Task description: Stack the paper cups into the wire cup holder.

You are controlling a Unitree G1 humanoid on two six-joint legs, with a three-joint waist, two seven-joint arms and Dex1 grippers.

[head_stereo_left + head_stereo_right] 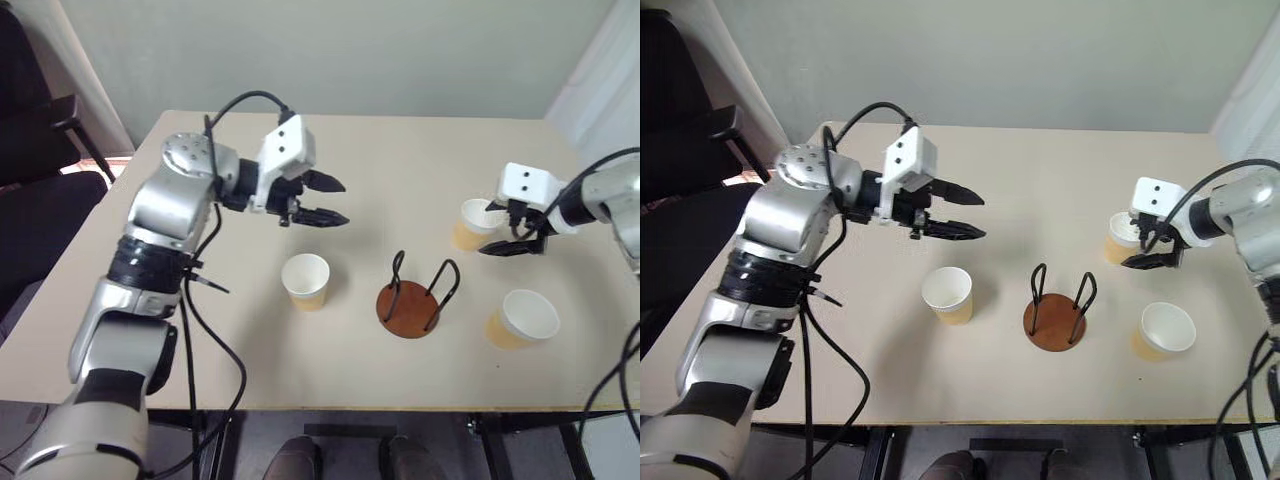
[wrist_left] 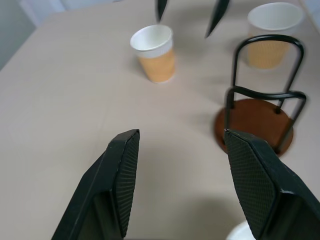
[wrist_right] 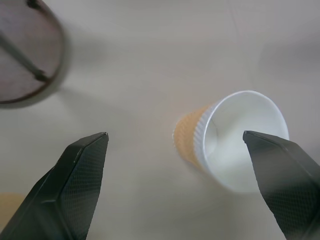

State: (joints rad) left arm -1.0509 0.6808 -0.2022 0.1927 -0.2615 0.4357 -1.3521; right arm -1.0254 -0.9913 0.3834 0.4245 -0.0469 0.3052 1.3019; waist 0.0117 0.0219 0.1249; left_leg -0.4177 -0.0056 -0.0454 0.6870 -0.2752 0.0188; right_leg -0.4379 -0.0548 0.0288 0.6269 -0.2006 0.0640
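The paper cups (image 1: 478,223) risk tipping, we judge, if our right gripper (image 1: 510,232), fingers spread wide, clips the far-right rim, while our left gripper (image 1: 322,200) hovers open and empty.

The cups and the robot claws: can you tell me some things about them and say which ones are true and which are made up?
1. Three paper cups stand on the table. True.
2. One cup is already inside the wire cup holder. False: the holder is empty.
3. The right claw is open at the far right cup. True.
4. The left claw is holding a cup. False: it is open and holds nothing.
5. All cups lie on their sides. False: they stand upright.
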